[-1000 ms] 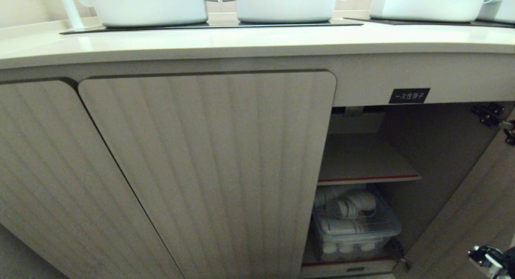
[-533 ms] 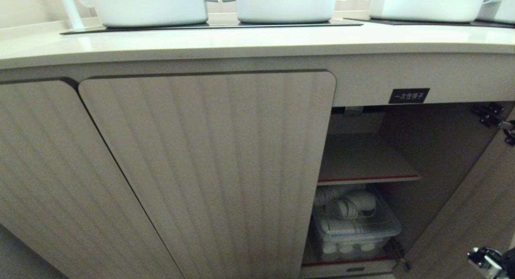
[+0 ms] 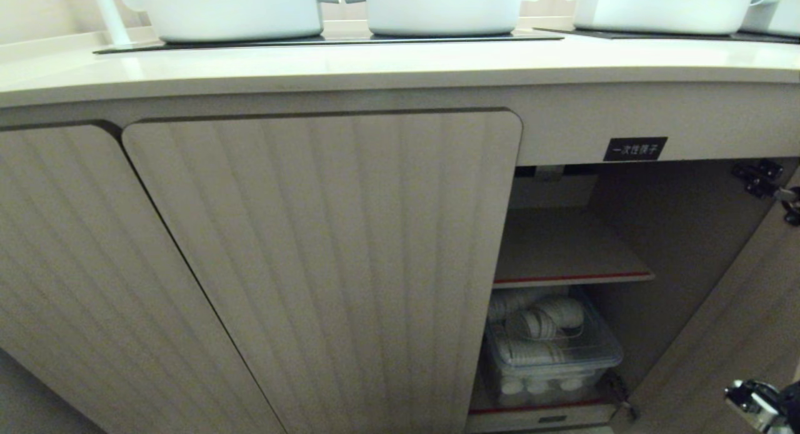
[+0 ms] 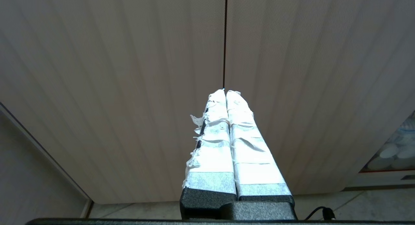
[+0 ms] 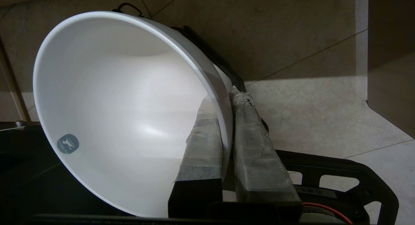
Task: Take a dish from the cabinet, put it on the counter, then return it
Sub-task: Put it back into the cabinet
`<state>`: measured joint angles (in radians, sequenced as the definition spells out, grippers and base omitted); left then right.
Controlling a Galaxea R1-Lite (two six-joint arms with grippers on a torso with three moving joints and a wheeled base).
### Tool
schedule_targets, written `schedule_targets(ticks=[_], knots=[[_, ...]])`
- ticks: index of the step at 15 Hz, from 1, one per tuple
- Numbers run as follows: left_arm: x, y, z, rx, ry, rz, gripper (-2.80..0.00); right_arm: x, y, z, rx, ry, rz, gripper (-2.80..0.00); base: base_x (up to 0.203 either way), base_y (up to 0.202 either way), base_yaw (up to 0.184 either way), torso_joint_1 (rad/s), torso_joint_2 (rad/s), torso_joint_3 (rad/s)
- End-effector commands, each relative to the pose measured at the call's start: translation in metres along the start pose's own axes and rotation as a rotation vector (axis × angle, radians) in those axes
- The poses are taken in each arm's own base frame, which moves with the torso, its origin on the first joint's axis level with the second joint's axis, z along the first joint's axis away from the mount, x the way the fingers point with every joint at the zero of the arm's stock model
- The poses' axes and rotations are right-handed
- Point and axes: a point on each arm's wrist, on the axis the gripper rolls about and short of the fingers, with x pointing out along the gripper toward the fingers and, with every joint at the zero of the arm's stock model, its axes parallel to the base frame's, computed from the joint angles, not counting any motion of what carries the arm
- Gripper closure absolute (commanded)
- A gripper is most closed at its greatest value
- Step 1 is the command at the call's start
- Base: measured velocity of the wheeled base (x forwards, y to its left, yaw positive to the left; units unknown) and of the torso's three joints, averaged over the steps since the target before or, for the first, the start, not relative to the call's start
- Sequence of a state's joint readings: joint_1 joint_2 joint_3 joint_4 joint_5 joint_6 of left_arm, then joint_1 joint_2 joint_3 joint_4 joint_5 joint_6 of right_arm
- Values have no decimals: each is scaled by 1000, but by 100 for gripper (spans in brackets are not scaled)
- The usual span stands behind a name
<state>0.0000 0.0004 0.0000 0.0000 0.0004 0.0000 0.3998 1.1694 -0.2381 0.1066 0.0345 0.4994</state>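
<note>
One grip: right gripper pinches the dish by its rim, one taped finger inside the wall, one outside.
Dish pose: roughly upright, somewhat tilted, mouth facing back along the fingers; floor tiles behind it, so it hangs low, out in front of the cabinet, not inside.
Head view: only a corner of the right gripper shows, below and right of the cabinet opening; dish not visible there.
Left gripper: fingers pressed together, empty, parked facing the shut cabinet doors.
Cabinet: right door swung open; shelf bare; clear bin of white ware below the shelf.
Counter: above the cabinet, front strip bare; white pots on black glass further back.
Step, my read: dish looks ready to be carried between cabinet and counter; cannot tell which leg.
Doing it well: rim-only pinch on glossy ware is a slip risk, so move slow, no wrist snaps. Level the dish before set-down. Lift clear of the counter edge, land on the front strip short of the pots. If going to the shelf, stay off the open door and hinge.
</note>
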Motion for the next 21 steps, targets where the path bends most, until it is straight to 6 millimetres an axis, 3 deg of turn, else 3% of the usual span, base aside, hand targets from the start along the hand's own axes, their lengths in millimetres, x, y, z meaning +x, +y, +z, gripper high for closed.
schedule_targets(ticks=[1,15,21], knots=[[0,0,0,0,0,1,0,0,0,1,5,-2,2,0,0,0,0,0,0,0],[0,0,0,0,0,1,0,-2,3,7,41,-24,3,0,0,0,0,0,0,0],[0,0,0,0,0,1,0,-1,11,23,96,-33,1,0,0,0,0,0,0,0]])
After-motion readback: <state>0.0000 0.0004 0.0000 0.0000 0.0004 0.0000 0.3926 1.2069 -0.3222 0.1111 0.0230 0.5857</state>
